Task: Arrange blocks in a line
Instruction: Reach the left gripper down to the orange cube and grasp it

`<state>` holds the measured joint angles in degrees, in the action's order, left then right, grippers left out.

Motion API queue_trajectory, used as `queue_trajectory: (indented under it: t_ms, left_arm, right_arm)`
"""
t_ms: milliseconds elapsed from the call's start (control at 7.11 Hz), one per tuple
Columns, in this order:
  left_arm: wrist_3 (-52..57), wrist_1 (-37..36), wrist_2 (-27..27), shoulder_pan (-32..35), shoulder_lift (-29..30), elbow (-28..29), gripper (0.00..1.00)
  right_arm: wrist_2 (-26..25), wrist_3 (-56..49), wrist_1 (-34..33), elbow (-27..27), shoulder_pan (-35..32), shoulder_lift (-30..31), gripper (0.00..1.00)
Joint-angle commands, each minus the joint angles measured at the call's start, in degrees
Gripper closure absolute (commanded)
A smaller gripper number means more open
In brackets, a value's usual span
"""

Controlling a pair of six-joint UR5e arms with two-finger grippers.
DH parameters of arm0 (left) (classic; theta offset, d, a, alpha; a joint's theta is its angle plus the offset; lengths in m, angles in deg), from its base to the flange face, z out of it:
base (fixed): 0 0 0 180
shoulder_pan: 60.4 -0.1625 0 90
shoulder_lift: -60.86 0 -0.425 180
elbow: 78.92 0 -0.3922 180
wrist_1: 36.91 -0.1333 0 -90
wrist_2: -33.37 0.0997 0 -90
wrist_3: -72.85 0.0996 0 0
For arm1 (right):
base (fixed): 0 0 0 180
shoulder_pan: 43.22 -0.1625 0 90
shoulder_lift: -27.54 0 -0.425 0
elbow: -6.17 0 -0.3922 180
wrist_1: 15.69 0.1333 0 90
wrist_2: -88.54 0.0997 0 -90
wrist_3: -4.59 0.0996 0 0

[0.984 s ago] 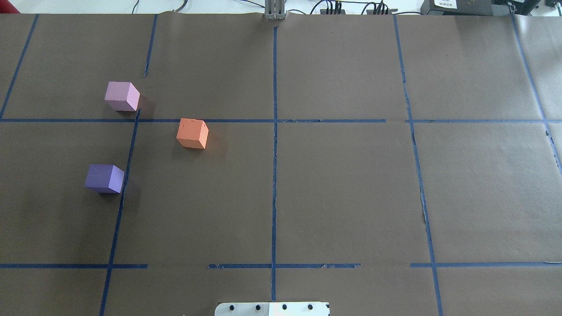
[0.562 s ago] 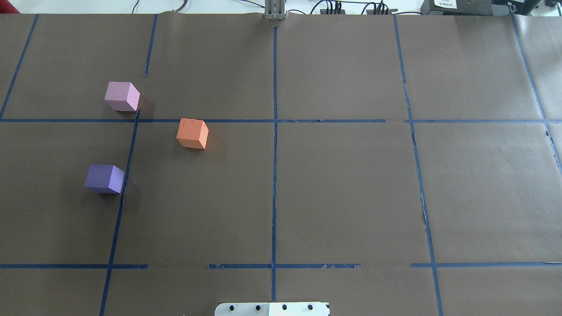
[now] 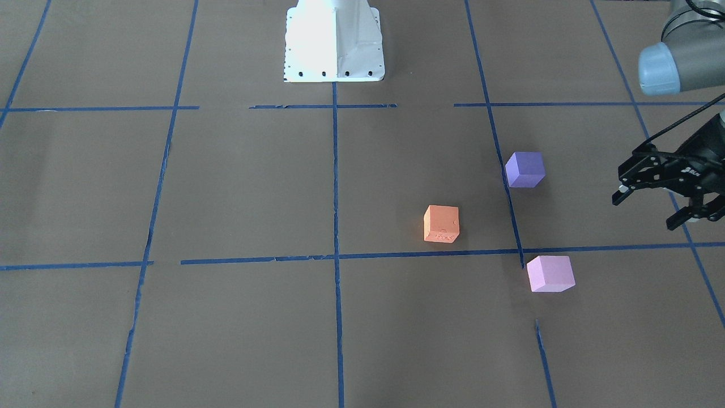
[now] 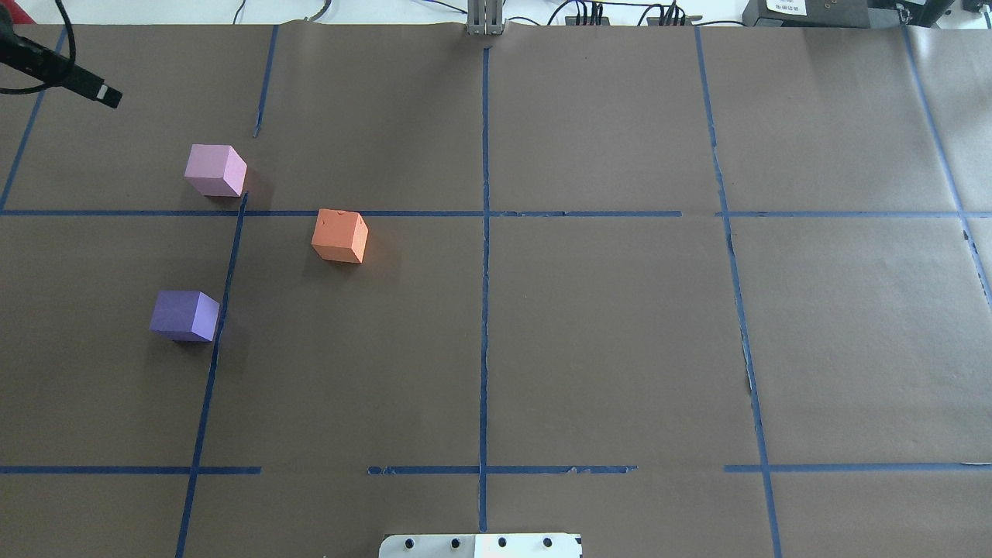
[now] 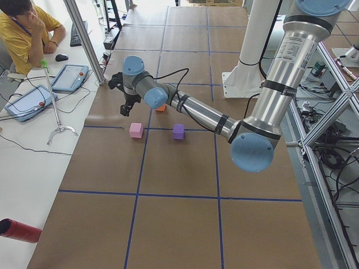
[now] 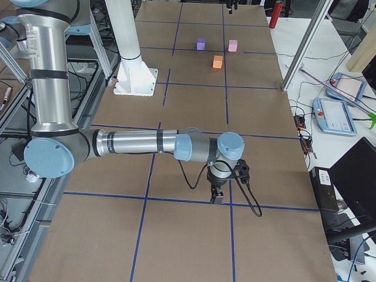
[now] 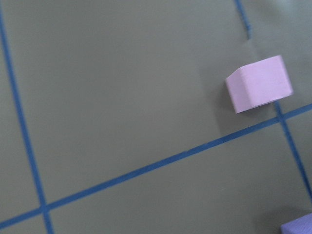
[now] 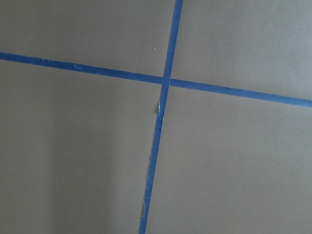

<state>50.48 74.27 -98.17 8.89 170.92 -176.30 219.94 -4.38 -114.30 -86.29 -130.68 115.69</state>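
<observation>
Three cubes sit apart on the brown table's left half. The orange block [image 4: 339,236] [image 3: 441,224] is nearest the centre. The violet-purple block [image 4: 184,315] [image 3: 525,169] is nearer the robot. The pale pink block [image 4: 215,170] [image 3: 550,273] is farther out and shows in the left wrist view [image 7: 258,84]. My left gripper [image 3: 651,209] is open and empty, hovering left of the blocks; one fingertip [image 4: 102,93] shows in the overhead view. My right gripper [image 6: 217,194] shows only in the exterior right view, far from the blocks; it is open.
Blue tape lines [image 4: 484,271] divide the table into a grid. The robot's white base [image 3: 334,39] stands at the near edge. An operator [image 5: 22,28] sits past the far edge, with tablets [image 5: 28,101] and a red cylinder [image 5: 19,231] on the white side table.
The left gripper has come into the overhead view at the top-left corner. The three blocks have not moved.
</observation>
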Motion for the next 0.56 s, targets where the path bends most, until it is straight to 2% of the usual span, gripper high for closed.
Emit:
queue_trajectory:
  t_ms: [0, 141, 281, 422]
  left_arm:
    - [-22.4, 7.5, 10.8, -10.8, 1.1, 0.4, 0.0]
    - [-23.3, 9.8, 10.9, -11.0, 0.3, 1.0, 0.0]
    - [-23.4, 10.3, 14.8, -13.5, 1.1, 2.6, 0.0]
    - [-24.5, 7.6, 19.1, -21.8, 2.3, 4.2, 0.0]
  right_arm:
    - [0.0, 0.0, 0.0, 0.0, 0.0, 0.0, 0.0]
    - [0.0, 0.0, 0.0, 0.0, 0.0, 0.1, 0.0]
    - [0.0, 0.0, 0.0, 0.0, 0.0, 0.0, 0.0]
    - [0.0, 0.0, 0.0, 0.0, 0.0, 0.0, 0.0]
